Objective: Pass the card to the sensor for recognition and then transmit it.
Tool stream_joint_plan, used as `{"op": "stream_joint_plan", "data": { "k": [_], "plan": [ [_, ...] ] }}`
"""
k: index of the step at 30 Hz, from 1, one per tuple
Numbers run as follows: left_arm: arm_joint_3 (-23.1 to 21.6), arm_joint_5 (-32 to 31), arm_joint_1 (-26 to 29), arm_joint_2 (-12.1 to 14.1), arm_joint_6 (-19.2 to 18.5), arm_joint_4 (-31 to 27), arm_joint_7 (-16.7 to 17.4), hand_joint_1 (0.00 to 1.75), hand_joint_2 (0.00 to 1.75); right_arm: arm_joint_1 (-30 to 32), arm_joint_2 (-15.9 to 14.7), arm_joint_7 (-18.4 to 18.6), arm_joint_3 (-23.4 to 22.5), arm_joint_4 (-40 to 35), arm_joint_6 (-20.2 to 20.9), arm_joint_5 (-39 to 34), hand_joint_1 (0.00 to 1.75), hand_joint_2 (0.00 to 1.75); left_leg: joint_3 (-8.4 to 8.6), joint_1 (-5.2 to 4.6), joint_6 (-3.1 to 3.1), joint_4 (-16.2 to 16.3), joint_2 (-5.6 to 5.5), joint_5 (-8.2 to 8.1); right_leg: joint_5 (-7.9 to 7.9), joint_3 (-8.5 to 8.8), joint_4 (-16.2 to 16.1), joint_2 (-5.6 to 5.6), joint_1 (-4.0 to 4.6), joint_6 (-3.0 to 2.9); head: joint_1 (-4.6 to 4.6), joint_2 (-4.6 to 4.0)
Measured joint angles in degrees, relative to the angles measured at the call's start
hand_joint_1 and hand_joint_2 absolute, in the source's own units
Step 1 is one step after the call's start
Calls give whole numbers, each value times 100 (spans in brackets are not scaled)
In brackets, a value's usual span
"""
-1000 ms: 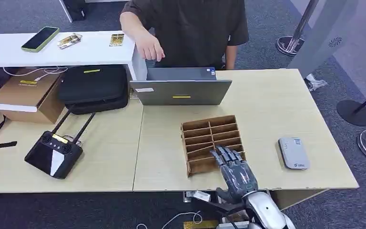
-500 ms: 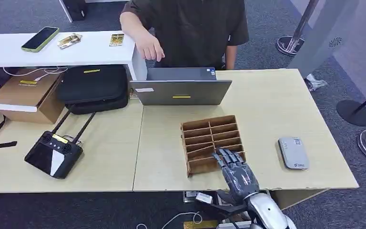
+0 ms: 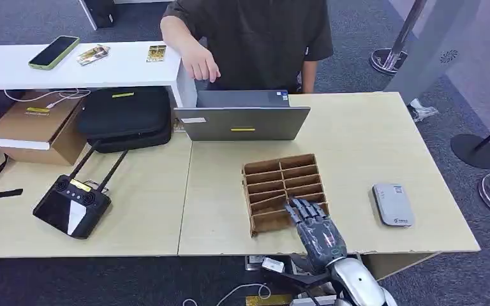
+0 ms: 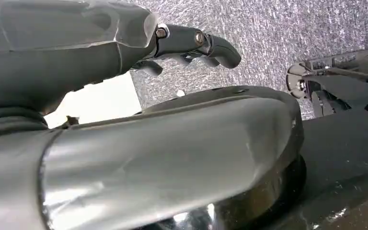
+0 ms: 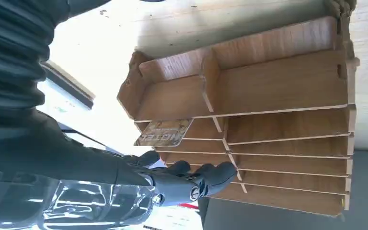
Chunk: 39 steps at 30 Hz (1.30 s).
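The light wooden desk (image 3: 383,140) carries everything, with a person (image 3: 255,38) standing at its far side behind a grey laptop (image 3: 242,121). To the left lie a black bag (image 3: 124,118), a cardboard box (image 3: 35,127) and a black controller with antennas (image 3: 70,204). Near the front edge stands the brown slotted card rack (image 3: 281,185); right of it, well apart, lies the grey sensor (image 3: 393,204). The right hand (image 3: 316,229) reaches over the rack's near right corner, fingers (image 5: 206,182) apart and holding nothing. The card (image 5: 165,132) (printed side visible) sits tilted in one of the rack's slots, just beside those fingers. The left hand (image 4: 124,62) hangs over grey carpet, fingers (image 4: 211,43) stretched out, holding nothing.
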Motion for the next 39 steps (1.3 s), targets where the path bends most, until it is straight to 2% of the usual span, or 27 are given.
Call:
{"op": "stream_joint_plan", "data": {
  "k": [14,22,39],
  "plan": [
    [-7,-116,-1,-4,20,0,81,0,0,-332,177,-164,221,2,-4,-39,0,175,0,0,0,0,1,1,0,1,1,1,0,0,0,0],
    [-7,-116,-2,-24,30,0,98,0,0,-807,345,-120,289,437,13,-138,0,175,1,0,-1,0,1,2,1,1,1,-1,0,0,0,0],
    [-7,-136,-1,-33,59,0,96,0,0,-845,435,-175,289,732,9,-238,0,175,0,0,-1,0,1,1,0,0,1,0,0,0,0,0]
  ]
}}
